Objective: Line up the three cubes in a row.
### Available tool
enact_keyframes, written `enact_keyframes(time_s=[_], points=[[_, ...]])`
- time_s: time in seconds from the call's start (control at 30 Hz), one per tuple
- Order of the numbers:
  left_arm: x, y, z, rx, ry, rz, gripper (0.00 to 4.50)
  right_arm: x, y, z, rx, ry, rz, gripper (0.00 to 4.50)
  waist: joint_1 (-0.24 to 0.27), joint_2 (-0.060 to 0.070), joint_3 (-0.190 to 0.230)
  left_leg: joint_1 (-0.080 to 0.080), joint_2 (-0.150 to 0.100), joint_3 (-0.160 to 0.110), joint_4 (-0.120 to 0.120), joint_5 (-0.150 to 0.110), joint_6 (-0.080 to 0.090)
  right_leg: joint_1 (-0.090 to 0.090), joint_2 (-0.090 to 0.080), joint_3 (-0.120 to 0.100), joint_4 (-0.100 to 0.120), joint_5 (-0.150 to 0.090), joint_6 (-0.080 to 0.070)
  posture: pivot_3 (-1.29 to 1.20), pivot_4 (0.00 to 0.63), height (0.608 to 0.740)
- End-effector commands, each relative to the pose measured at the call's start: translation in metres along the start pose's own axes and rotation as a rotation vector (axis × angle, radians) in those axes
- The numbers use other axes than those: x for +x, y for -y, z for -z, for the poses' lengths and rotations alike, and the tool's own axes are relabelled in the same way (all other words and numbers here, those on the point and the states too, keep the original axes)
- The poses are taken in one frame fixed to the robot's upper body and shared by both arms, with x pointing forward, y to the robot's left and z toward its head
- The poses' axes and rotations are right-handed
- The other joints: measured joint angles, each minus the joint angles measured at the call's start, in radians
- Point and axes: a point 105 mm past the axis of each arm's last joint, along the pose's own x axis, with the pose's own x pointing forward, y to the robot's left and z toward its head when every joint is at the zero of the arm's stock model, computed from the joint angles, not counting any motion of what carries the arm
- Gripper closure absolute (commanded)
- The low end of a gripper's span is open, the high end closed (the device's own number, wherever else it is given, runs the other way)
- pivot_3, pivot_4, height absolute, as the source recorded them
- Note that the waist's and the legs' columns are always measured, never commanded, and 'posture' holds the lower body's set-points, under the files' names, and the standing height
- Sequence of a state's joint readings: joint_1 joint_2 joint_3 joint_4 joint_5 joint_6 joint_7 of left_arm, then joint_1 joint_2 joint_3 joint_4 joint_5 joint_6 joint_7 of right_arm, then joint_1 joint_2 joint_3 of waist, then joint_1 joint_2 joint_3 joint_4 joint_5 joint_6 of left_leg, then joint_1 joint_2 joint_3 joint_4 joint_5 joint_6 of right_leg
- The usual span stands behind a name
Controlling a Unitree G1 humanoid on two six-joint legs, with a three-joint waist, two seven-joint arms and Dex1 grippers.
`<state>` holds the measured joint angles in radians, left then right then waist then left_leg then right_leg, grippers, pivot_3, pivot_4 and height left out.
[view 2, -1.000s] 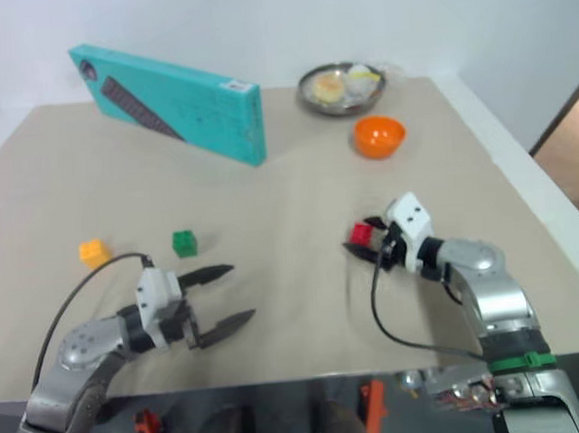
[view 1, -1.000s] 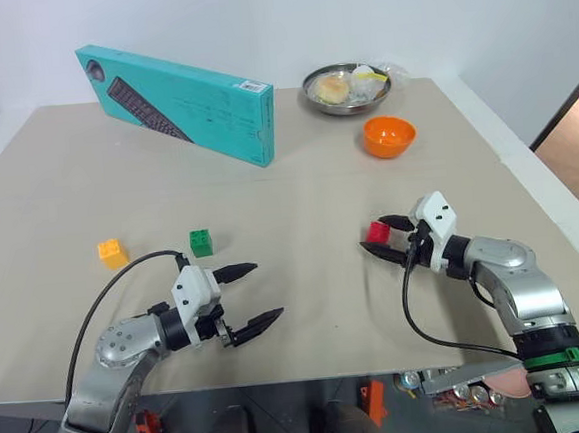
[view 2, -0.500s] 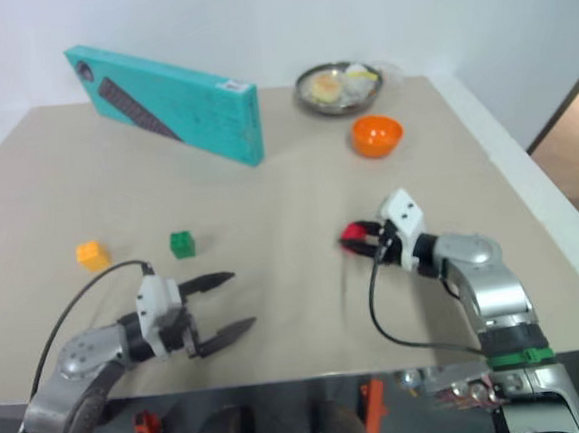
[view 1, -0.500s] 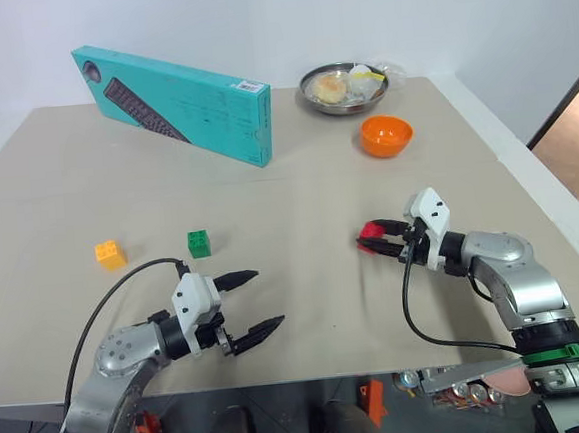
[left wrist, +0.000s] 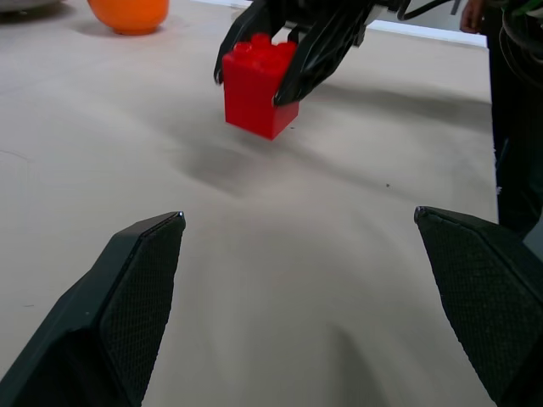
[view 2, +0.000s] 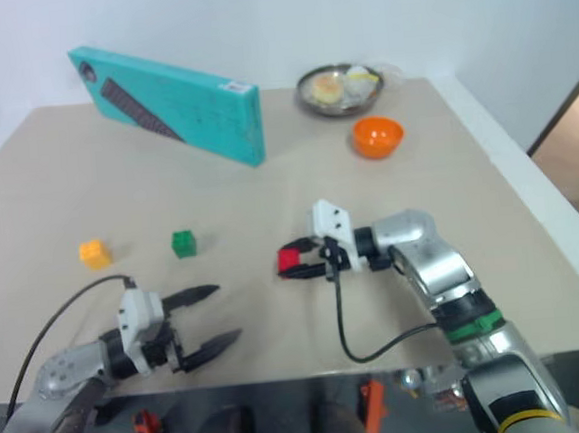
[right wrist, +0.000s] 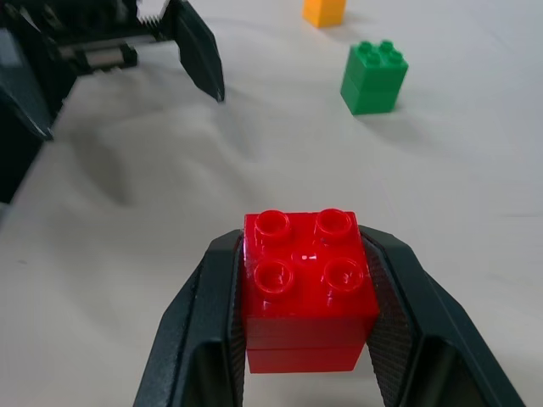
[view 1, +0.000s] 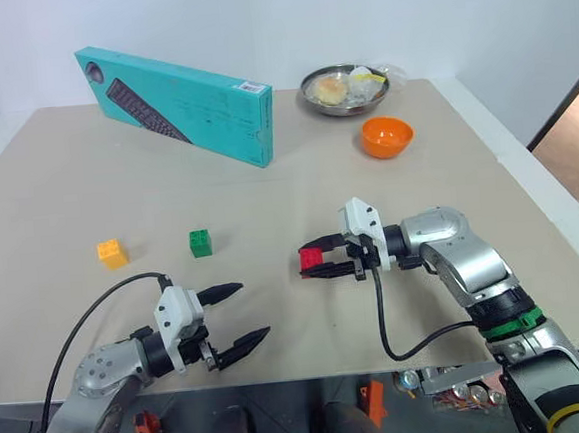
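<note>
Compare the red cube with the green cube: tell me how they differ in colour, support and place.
Colour: the red cube is red, the green cube green.
Support: the red cube is clamped in the right tool, clear of the table; the green cube stands free on the table.
Place: the red cube hangs near the table's middle; the green cube sits further left, next to the yellow-orange cube.
Shared: both are small studded bricks, studs up.

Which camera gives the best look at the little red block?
The right wrist view: the red cube sits close up, studs visible, clamped in the right gripper. The left wrist view shows it from the side; head views show it tiny.
</note>
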<state>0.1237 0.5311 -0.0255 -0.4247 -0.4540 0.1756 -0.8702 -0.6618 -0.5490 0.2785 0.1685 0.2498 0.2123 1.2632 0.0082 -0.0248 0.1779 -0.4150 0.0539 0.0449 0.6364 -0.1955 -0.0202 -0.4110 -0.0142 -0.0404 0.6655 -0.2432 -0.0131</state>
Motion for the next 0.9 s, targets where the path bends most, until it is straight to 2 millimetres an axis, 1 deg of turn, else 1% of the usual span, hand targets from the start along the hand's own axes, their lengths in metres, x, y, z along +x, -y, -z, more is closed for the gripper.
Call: enact_keyframes(time_s=[0.03,0.13,0.2,0.53,0.57,0.6,0.63,0.77,0.8,0.9], points=[[-0.002,-0.002,-0.012,0.033,0.030,-0.032,0.00,0.000,0.011,-0.003,-0.036,-0.003,0.017,3.25,0.000,0.000,0.000,0.000,0.000,0.001,0.000,0.000,0.000,0.000,0.000,0.000,0.000,0.000,0.000,0.00,0.150,0.740],[-0.001,0.000,-0.013,0.033,0.034,-0.041,0.00,0.003,0.014,-0.003,-0.028,0.014,0.018,3.25,0.000,0.000,0.000,0.000,0.002,0.005,-0.001,0.000,0.000,-0.001,0.001,0.001,0.000,0.000,0.000,0.00,0.150,0.740],[0.000,0.001,-0.013,0.032,0.035,-0.040,0.00,0.004,0.011,-0.002,-0.030,0.021,-0.002,3.25,0.000,0.000,0.000,0.000,0.003,0.006,-0.001,0.000,0.000,-0.001,0.002,0.002,0.000,0.000,0.000,0.00,0.150,0.740],[0.001,0.000,-0.013,0.043,0.034,-0.033,0.00,0.005,0.015,0.009,-0.005,0.008,0.005,3.25,0.000,0.000,0.000,0.001,0.005,0.007,-0.001,0.000,0.000,-0.003,0.005,0.004,0.000,0.002,-0.003,0.00,0.150,0.740],[0.001,0.000,-0.013,0.044,0.033,-0.032,0.00,0.005,0.015,0.010,-0.004,0.007,0.007,2.24,0.000,0.000,0.000,0.001,0.005,0.007,-0.001,0.000,0.000,-0.003,0.006,0.005,0.000,0.003,-0.003,0.00,0.150,0.740],[0.002,0.000,-0.013,0.045,0.033,-0.031,0.00,0.005,0.015,0.011,-0.007,0.006,0.009,2.02,0.000,0.000,0.000,0.000,0.006,0.007,-0.001,0.000,0.000,-0.003,0.007,0.004,0.000,0.003,-0.003,0.00,0.150,0.740],[0.002,0.000,-0.012,0.046,0.033,-0.030,0.00,0.005,0.015,0.011,-0.005,0.006,0.010,1.60,0.000,0.000,0.000,0.000,0.006,0.007,-0.001,0.000,0.000,-0.003,0.007,0.004,0.000,0.003,-0.004,0.00,0.150,0.740],[0.002,-0.001,-0.011,0.047,0.032,-0.026,0.00,0.003,0.014,0.012,-0.008,0.007,0.012,0.24,0.000,0.000,0.000,0.000,0.008,0.008,-0.001,0.000,0.000,-0.004,0.009,0.005,0.000,0.003,-0.004,0.00,0.150,0.740],[0.002,-0.001,-0.011,0.048,0.032,-0.025,0.00,0.003,0.013,0.011,-0.010,0.009,0.013,0.06,0.000,0.000,0.000,0.000,0.008,0.008,-0.001,0.000,0.000,-0.004,0.010,0.005,0.000,0.003,-0.005,0.00,0.150,0.740],[0.001,-0.001,-0.010,0.051,0.029,-0.028,0.00,0.001,0.013,0.005,-0.014,0.032,0.025,0.06,0.000,0.000,0.000,0.000,0.009,0.009,-0.001,0.000,0.000,-0.004,0.010,0.005,0.001,0.004,-0.005,0.00,0.150,0.740]])
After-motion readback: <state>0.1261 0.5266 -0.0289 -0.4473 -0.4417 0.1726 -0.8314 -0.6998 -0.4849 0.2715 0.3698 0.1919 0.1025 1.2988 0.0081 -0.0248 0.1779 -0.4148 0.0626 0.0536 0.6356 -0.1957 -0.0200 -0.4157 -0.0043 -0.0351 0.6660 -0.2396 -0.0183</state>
